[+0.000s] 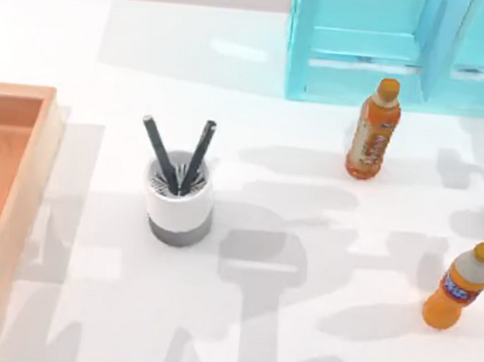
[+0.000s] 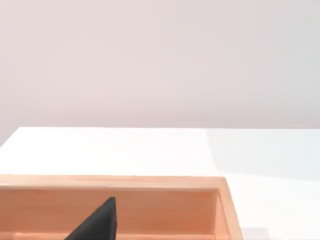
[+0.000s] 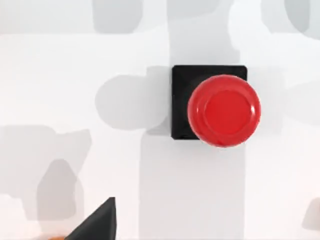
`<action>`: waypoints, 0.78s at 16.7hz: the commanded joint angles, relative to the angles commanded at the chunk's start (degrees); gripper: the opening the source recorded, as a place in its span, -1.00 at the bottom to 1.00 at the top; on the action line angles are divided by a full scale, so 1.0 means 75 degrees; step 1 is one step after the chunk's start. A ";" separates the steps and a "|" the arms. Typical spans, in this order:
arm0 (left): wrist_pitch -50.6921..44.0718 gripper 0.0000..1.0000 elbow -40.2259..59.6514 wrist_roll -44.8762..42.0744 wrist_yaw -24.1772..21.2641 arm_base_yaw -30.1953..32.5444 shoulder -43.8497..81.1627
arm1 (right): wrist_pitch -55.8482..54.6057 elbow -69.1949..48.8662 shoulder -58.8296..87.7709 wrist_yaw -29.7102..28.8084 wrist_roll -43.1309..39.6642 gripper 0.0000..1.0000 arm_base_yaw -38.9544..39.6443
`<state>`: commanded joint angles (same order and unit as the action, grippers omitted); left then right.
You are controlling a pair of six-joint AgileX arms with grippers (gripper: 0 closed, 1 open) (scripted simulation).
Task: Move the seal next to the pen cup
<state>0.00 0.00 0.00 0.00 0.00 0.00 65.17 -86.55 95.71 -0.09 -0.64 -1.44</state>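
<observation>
The right gripper is hovering over the seal (image 3: 216, 107), finger state unclear; it should be centring squarely above the red knob before descending.

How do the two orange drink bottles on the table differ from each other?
The far bottle stands near the blue rack and wears an orange-and-white label; the near bottle sits toward the table's right edge with a blue label. The far bottle's cap is orange, the near one's yellower. Both are upright orange bottles.
</observation>
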 joint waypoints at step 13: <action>0.0000 1.00 0.0000 0.0000 0.0000 0.0000 0.0000 | 0.1773 -0.2334 0.2645 -0.0002 -0.0013 1.00 -0.0002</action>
<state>0.00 0.00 0.00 0.00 0.00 0.00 78.46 -104.06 115.54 -0.11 -0.74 -1.46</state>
